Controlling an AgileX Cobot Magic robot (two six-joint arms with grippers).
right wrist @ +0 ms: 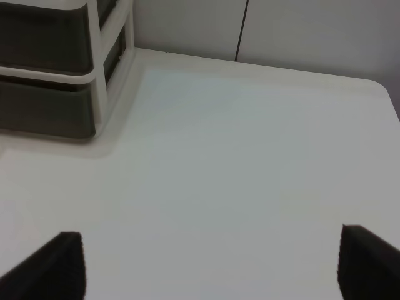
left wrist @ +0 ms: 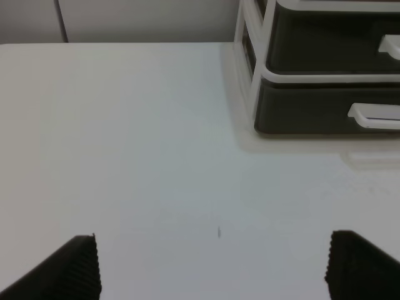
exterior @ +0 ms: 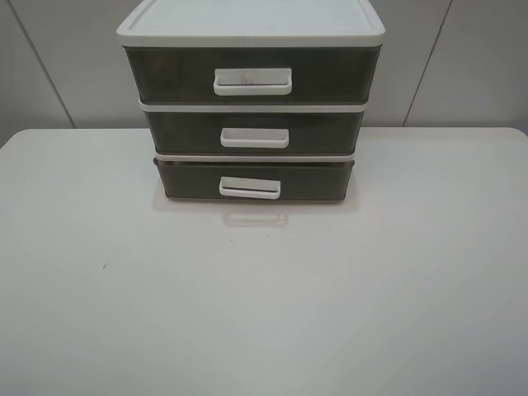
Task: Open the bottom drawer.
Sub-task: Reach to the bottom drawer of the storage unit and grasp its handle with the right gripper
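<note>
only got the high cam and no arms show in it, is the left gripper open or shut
observer: The left gripper is open, fingers spread wide with nothing between them, over bare table.
operator: and the right one
observer: The right gripper is open and empty too.
operator: is either lined up with the bottom drawer handle
observer: No. In the left wrist view the bottom drawer has its handle off the gripper's centre line and well clear of the fingers. The right wrist view shows only a side corner of the cabinet, with no handle in it.
</note>
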